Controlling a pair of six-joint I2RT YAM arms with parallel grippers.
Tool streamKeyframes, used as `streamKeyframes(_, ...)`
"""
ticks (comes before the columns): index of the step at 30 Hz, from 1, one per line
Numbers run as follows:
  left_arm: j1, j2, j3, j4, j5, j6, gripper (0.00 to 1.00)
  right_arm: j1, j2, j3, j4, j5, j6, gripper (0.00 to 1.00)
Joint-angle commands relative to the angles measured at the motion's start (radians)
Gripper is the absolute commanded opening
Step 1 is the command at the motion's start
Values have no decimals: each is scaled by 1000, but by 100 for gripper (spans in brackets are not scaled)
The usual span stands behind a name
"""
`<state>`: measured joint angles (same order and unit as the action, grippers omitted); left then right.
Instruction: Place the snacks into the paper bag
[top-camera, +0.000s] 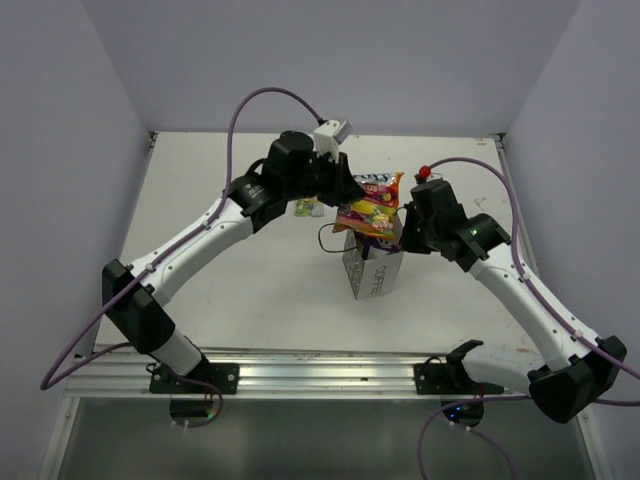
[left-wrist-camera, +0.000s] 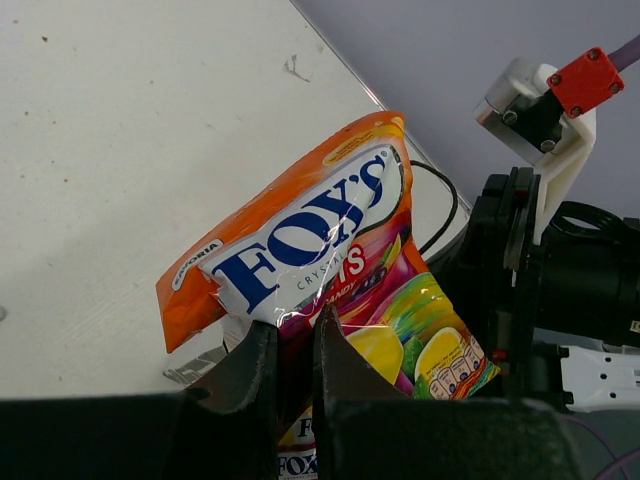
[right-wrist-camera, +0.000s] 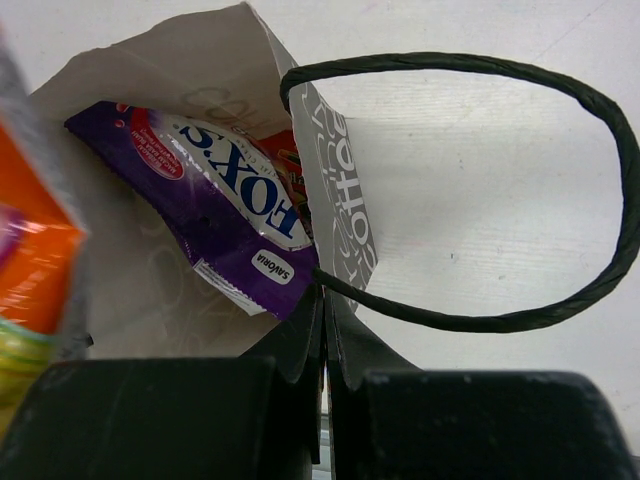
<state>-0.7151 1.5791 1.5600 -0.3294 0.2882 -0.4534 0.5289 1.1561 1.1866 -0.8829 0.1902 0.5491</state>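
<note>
Reaches in from the near left, elbow bent, left tool (left-wrist-camera: 297, 338) nearly closed on a red-yellow multicolour shiny packet (left-wrist-camera: 330, 230) over the mouth of the small white boxy paper bag (top-camera: 372, 272), upright on the white surface (top-camera: 250, 290). Pinches the bag's rim from the right with right tool (right-wrist-camera: 325, 315), fully closed. Purple shiny packet (right-wrist-camera: 215, 195) already inside.

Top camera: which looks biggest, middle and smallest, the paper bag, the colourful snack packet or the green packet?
1. The colourful snack packet and the paper bag: about alike; the packet is raised nearer the camera, so unranked.
2. The green packet: smallest.
</note>
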Motion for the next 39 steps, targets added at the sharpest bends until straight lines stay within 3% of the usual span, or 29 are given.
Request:
streamKeyframes(1, -18, 27, 6, 49, 16, -11, 0, -1, -10, -13, 1, -12, 2, 0)
streamKeyframes(7, -46, 130, 83, -131, -60, 36, 0, -1, -10, -13, 2, -9, -3, 0)
streamKeyframes(12, -70, 258, 306, -438, -220, 129, 0, -3, -9, -13, -1, -8, -6, 0)
streamKeyframes(17, -102, 340, 512, -638, -322, 211, 0, -3, -10, -13, -4, 3, -9, 0)
streamKeyframes(29, -231, 245, 341, -701, -391, 262, 0, -3, 7, -8, 1, -12, -14, 0)
streamKeyframes(39, -360, 348, 433, -695, -414, 278, 0, -3, -16, -25, 7, -18, -6, 0)
